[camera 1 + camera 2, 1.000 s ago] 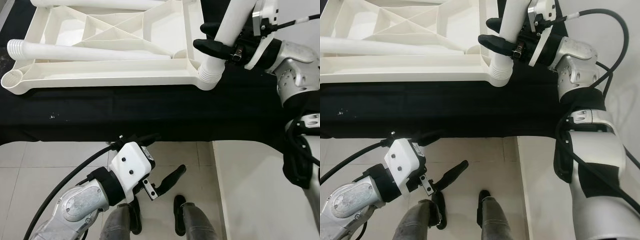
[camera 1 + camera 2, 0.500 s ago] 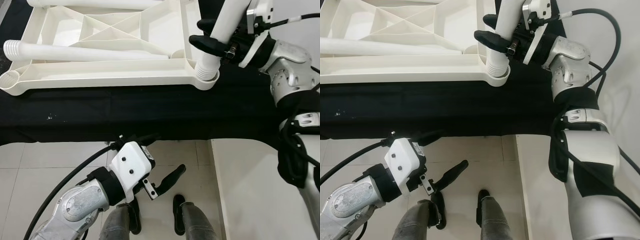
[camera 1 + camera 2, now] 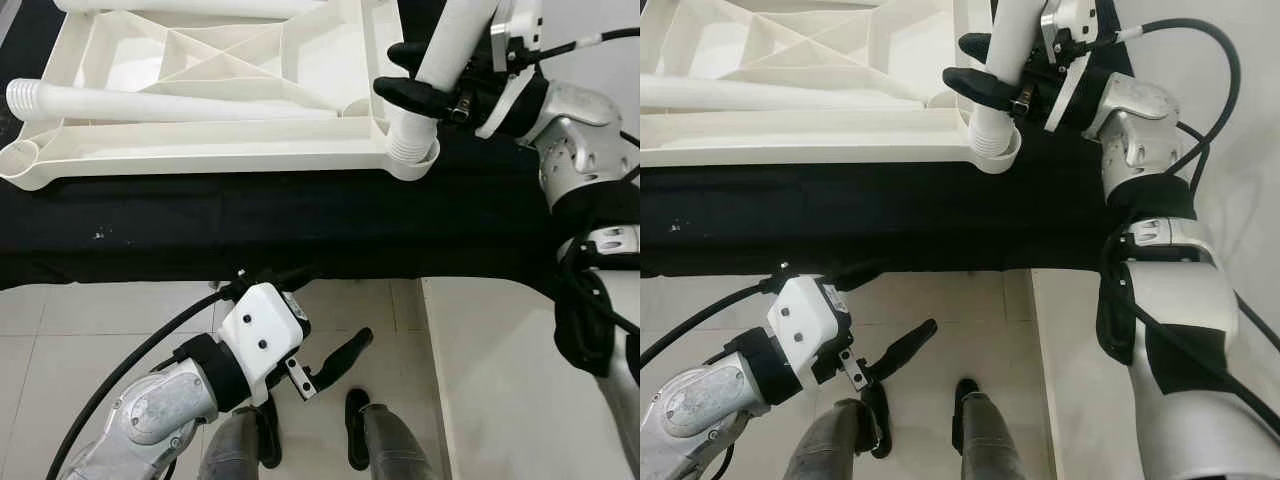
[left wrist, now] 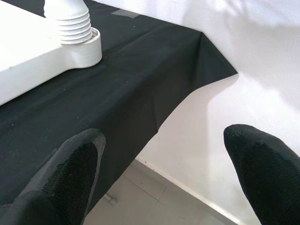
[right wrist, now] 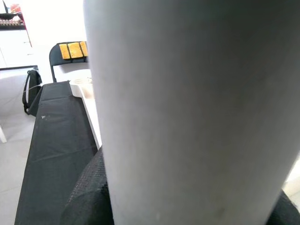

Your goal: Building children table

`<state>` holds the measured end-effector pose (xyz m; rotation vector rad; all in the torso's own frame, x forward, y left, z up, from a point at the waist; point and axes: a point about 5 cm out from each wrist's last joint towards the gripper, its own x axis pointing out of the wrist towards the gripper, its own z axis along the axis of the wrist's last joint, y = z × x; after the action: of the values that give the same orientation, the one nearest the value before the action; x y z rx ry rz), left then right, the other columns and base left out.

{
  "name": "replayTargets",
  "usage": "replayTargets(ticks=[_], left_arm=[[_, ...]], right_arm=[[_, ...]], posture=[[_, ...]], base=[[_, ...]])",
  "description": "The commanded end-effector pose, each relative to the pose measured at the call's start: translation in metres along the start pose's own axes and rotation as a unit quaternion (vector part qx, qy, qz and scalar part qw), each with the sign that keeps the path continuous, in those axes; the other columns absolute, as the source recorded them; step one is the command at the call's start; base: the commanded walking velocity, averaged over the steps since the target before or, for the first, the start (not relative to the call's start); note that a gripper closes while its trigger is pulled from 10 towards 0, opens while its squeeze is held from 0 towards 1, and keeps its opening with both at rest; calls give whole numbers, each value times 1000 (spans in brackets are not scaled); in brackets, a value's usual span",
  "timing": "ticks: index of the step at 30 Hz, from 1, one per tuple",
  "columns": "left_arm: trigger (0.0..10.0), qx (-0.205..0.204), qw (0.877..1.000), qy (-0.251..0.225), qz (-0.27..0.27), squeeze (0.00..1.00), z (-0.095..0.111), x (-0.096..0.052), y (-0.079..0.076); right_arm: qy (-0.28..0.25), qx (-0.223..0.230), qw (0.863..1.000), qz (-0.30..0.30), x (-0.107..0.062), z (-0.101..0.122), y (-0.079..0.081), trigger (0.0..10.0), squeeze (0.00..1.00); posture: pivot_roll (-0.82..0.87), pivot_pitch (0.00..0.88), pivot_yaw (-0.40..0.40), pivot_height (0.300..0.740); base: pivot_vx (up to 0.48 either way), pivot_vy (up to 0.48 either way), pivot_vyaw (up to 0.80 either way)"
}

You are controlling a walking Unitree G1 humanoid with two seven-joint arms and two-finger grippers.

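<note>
The white table top (image 3: 200,90) lies upside down on a black cloth (image 3: 300,220). The right gripper (image 3: 432,78) is closed around a white leg (image 3: 440,60), which stands with its ribbed end in the corner socket (image 3: 415,160) of the top. Another leg (image 3: 150,100) lies inside the top. The left gripper (image 3: 330,362) is held in front of the table, above the height of its surface, fingers spread apart and holding nothing.

at two o'clock the right claw (image 3: 432,78) grips a white leg (image 3: 447,55) seated in the upturned tabletop's (image 3: 200,150) corner socket.
</note>
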<state>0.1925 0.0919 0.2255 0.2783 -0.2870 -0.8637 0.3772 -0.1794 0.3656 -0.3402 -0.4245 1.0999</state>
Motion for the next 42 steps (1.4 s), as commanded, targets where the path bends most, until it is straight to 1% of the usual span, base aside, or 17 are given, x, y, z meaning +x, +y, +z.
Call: replayTargets(ticks=[1, 5, 16, 19, 24, 31, 33, 36, 38, 39, 40, 41, 42], left_arm=[[10000, -12, 1000, 4, -13, 0, -1, -1, -7], [10000, -13, 1000, 3, -14, 0, -1, -1, -7], [10000, -13, 1000, 6, -14, 0, -1, -2, -7], [10000, -13, 1000, 5, -15, 0, -1, -1, -7], [10000, -15, 1000, 5, -15, 0, -1, -1, -8], [10000, -15, 1000, 4, -16, 0, -1, -1, -8], [10000, -14, 1000, 4, -16, 0, -1, -1, -8], [10000, -15, 1000, 4, -16, 0, -1, 0, -8], [10000, -15, 1000, 4, -16, 0, -1, 0, -8], [10000, -15, 1000, 4, -16, 0, -1, 0, -8], [10000, -15, 1000, 4, -16, 0, -1, 0, -8], [10000, -15, 1000, 4, -17, 0, -1, 0, -8], [10000, -15, 1000, 4, -17, 0, -1, 0, -8]], right_arm=[[60, 35, 997, 13, -5, -29, 9, 10000, 0], [73, 28, 997, -7, -5, -30, 6, 10000, 0], [72, 28, 997, -11, -12, -26, 3, 10000, 0], [73, 27, 997, -21, -18, -24, -1, 10000, 0], [72, 25, 996, -35, -22, -22, -4, 10000, 0], [73, 26, 996, -39, -24, -22, -4, 10000, 0], [75, 30, 996, -31, -23, -25, -2, 10000, 0], [77, 47, 996, 4, -18, -32, 6, 10000, 0], [77, 47, 996, 4, -18, -32, 6, 10000, 0], [76, 54, 995, 25, -16, -34, 9, 10000, 0], [76, 54, 995, 25, -16, -34, 9, 10000, 0], [77, 62, 994, 56, -14, -37, 15, 10000, 0], [77, 62, 994, 56, -14, -37, 15, 10000, 0]], posture=[[23, 452, -12, 740], [23, 453, -13, 740], [23, 455, -13, 740], [21, 455, -14, 740], [21, 455, -14, 740], [21, 455, -14, 740], [21, 455, -14, 740], [21, 452, -12, 740], [21, 452, -12, 740], [21, 452, -12, 740], [21, 452, -12, 740], [20, 448, -12, 740], [20, 448, -12, 740]], base=[[0, 0, 0], [0, 0, 0], [0, 0, 0], [0, 0, 0], [0, 0, 0], [0, 0, 0], [0, 0, 0], [0, 0, 0], [0, 0, 0], [0, 0, 0], [0, 0, 0], [0, 0, 0], [0, 0, 0]])
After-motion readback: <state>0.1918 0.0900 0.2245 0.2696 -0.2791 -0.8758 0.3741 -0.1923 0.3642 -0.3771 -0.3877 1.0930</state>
